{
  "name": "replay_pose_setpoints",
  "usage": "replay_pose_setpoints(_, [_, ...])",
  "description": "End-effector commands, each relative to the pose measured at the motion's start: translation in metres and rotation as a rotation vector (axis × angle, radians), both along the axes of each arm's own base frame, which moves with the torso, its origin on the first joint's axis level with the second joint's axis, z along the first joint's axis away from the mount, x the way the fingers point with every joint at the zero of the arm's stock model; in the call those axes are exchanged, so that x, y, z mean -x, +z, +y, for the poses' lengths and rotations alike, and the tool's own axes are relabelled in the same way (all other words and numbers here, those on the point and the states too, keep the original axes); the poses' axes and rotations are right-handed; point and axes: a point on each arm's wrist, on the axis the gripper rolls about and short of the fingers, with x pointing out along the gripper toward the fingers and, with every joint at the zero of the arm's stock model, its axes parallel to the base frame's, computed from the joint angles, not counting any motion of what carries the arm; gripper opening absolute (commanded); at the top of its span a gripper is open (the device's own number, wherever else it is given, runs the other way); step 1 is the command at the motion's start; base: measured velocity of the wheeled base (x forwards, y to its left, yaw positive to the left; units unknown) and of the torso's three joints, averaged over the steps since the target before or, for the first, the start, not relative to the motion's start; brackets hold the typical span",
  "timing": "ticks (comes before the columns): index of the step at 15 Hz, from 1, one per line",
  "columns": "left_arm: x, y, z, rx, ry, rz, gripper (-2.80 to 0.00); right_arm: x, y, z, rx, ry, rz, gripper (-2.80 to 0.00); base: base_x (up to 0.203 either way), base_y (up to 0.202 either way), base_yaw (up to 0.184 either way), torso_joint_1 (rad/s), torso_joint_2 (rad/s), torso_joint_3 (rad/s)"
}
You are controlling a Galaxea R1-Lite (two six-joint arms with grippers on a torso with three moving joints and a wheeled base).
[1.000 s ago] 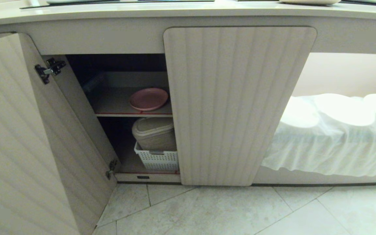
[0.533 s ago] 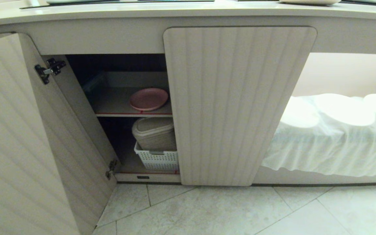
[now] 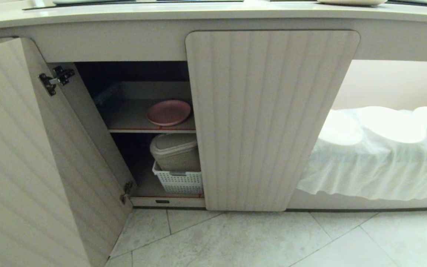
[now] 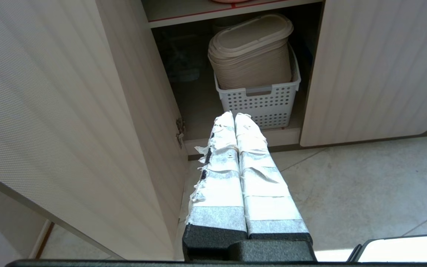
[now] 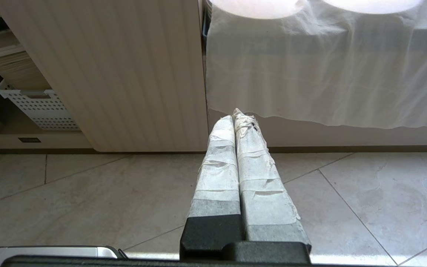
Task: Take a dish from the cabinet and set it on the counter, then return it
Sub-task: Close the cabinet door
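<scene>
The cabinet [image 3: 272,118] stands with its left door [image 3: 17,155] swung wide open and its right door shut, the fluted fronts running top to bottom. Inside, on the upper shelf [image 3: 132,118] with its red front edge, lies the dish [image 3: 168,112] — a pink plate, flat on the shelf, towards the right side of the opening and just left of the closed door. Nothing is touching it.

On the lower shelf sits a white perforated basket [image 3: 178,181] holding a beige lidded container [image 3: 175,151]. Above it all runs the desk [image 3: 206,13], its rounded front edge catching the light.

Neither arm shows from the head view. The left claw [image 4: 234,115] hangs low over the tiled floor [image 3: 258,241], just outside the open cabinet, pointing towards the basket; its taped fingers [image 4: 221,163] are pressed together with nothing between them. The right claw [image 5: 237,113] is also down by the floor, facing the closed door and a white draped cloth [image 3: 376,163] to its right — its fingers likewise pressed together and empty.
</scene>
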Motion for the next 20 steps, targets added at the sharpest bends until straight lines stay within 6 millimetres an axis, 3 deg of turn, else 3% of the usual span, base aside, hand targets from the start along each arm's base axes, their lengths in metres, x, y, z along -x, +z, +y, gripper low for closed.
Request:
replay_pose_setpoints(1, [0.0000, 0.0000, 0.0000, -0.001, 0.001, -0.001, -2.80, 0.0000, 0.0000, 0.0000, 0.000, 0.000, 0.000, -2.80, 0.000, 0.000, 0.000, 0.000, 0.00, 0.000])
replay_pose_setpoints(12, [0.0000, 0.0000, 0.0000, 0.001, -0.001, -0.001, -2.80, 0.0000, 0.0000, 0.0000, 0.000, 0.000, 0.000, -2.80, 0.000, 0.007, 0.000, 0.000, 0.00, 0.000])
replay_pose_setpoints(20, [0.0000, 0.0000, 0.0000, 0.003, 0.001, -0.001, -2.80, 0.0000, 0.0000, 0.0000, 0.000, 0.000, 0.000, -2.80, 0.000, 0.185, 0.000, 0.002, 0.00, 0.004])
